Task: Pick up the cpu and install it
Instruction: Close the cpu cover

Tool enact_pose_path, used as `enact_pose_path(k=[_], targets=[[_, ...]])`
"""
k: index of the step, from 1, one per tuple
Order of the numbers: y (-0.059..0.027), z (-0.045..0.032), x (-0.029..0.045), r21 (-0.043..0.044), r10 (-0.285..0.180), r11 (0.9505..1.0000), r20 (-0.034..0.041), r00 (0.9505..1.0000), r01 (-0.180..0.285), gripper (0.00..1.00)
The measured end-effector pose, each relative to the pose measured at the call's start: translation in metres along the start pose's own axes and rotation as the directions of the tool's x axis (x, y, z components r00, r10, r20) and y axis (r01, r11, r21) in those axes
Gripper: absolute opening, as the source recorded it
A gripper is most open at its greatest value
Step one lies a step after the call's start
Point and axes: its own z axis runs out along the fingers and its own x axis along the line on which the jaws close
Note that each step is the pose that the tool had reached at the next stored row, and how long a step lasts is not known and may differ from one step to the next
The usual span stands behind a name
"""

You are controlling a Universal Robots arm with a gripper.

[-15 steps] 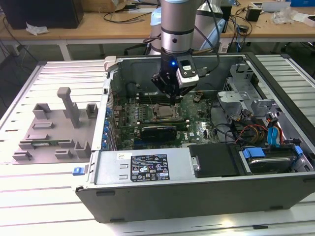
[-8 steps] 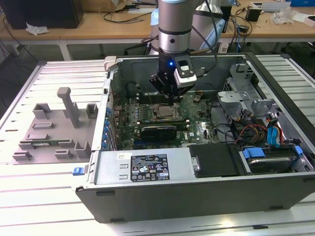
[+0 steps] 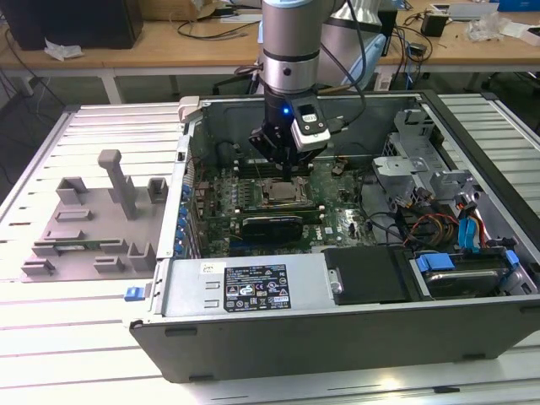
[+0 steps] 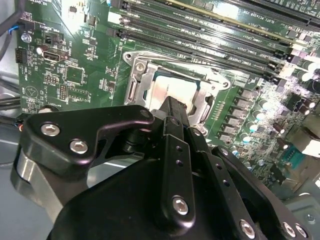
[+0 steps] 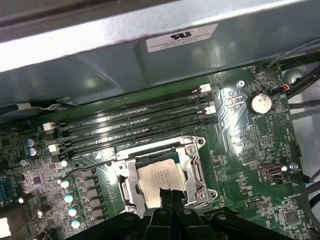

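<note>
A slatted metal bench point(image 3: 51, 337) carries an open computer case point(image 3: 337, 329) across its middle. A grey fixture tray point(image 3: 84, 228) lies toward the bench's edge at the exterior view's left. The robot arm point(image 3: 289, 51) reaches straight down into the case, over the green motherboard point(image 5: 240, 150). Near the board's centre, beside the memory slots point(image 5: 130, 125), sits the metal socket frame point(image 5: 195, 170). The cpu point(image 5: 155, 175) lies flat inside it, silver top up. The gripper point(image 5: 170, 194) hangs at the chip's edge, fingers pressed together and holding nothing; whether they touch it is unclear. Seating looks like the step in hand. Doing it well means keeping the chip level and square in the frame, with any press light and vertical.
</note>
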Motion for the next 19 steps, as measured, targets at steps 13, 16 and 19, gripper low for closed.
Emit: enact_pose_path(k=[13,16,19], targets=[[-0.0006,0.0022,0.0027,-0.001,-0.014,0.9999,0.001,0.9999,0.014,0.11],[-0.0012,0.0034,0.0056,-0.0018,-0.023,0.9997,0.0022,0.9997,0.023,0.11],[-0.0014,0.0066,0.0068,-0.0024,-0.05,0.9988,0.0042,0.9987,0.05,0.11]])
